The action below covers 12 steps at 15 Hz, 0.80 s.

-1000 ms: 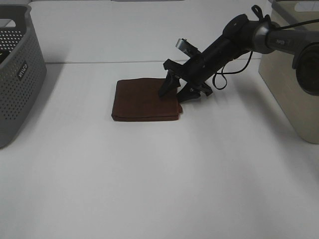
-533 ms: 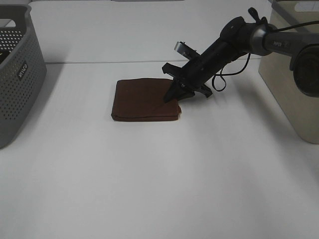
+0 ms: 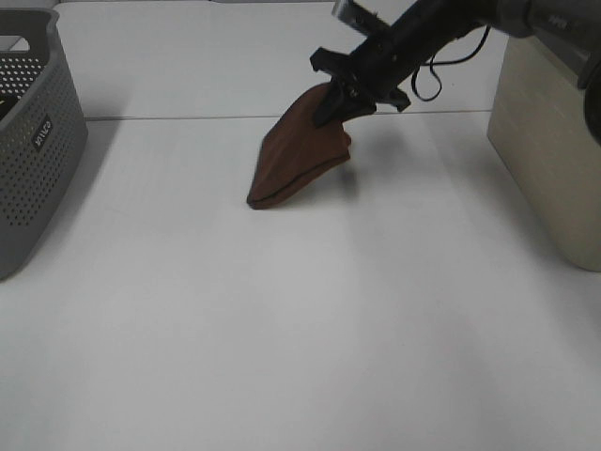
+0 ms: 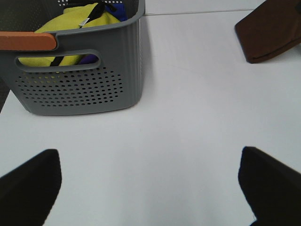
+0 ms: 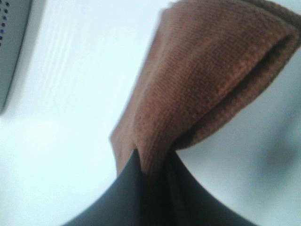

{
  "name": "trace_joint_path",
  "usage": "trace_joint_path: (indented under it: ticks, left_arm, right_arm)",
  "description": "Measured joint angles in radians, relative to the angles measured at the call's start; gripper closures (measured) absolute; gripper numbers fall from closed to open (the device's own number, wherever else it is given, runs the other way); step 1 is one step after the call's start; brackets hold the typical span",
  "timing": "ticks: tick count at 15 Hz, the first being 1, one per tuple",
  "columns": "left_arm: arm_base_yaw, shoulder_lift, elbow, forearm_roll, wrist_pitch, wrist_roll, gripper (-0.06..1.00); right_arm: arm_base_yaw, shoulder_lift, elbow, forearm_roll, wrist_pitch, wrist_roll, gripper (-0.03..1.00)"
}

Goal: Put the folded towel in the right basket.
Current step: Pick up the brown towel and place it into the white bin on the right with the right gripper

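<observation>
1. Towel: brown and folded. It is held by an upper corner over the far middle of the table and slopes down and to the left from the grip. You cannot tell whether its low corner touches the table or hangs just clear. It lies outside both baskets.

2. Right gripper: your right arm reaches in from the upper right. The fingers are pressed together on the towel's corner, with the cloth pinched between them. In the right wrist view the folded layers bulge open just past the tips.

3. Right basket: beige with plain walls, at the table's right edge and well apart from the towel. You cannot see its inside.

4. Left basket: grey and perforated, at the table's left edge. Your left wrist view shows yellow cloth and a blue item inside it. An orange strip sits by the rim.

5. Left gripper: the fingers are spread wide over bare table. It is near the left basket and well apart from the towel.
</observation>
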Motion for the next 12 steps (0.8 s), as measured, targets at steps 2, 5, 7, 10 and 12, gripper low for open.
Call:
trace_joint_path:
  ticks: [2,5,7,10,12]
  left_arm:
    - [0.000,0.000,0.000,0.000,0.000,0.000,-0.03]
    - [0.000,0.000,0.000,0.000,0.000,0.000,-0.03]
    - [0.000,0.000,0.000,0.000,0.000,0.000,-0.03]
    - [0.000,0.000,0.000,0.000,0.000,0.000,-0.03]
    - [0.000,0.000,0.000,0.000,0.000,0.000,-0.03]
  right_arm:
    - [0.000,-0.098,-0.010,-0.060,0.022,0.014,0.89]
    - [0.000,-0.203,-0.010,-0.168,0.055,0.028,0.89]
    - [-0.013,-0.288,-0.010,-0.222,0.069,0.052,0.89]
    - [-0.107,-0.416,-0.010,-0.241,0.074,0.075,0.89]
    - [-0.260,-0.526,-0.010,-0.248,0.074,0.096,0.89]
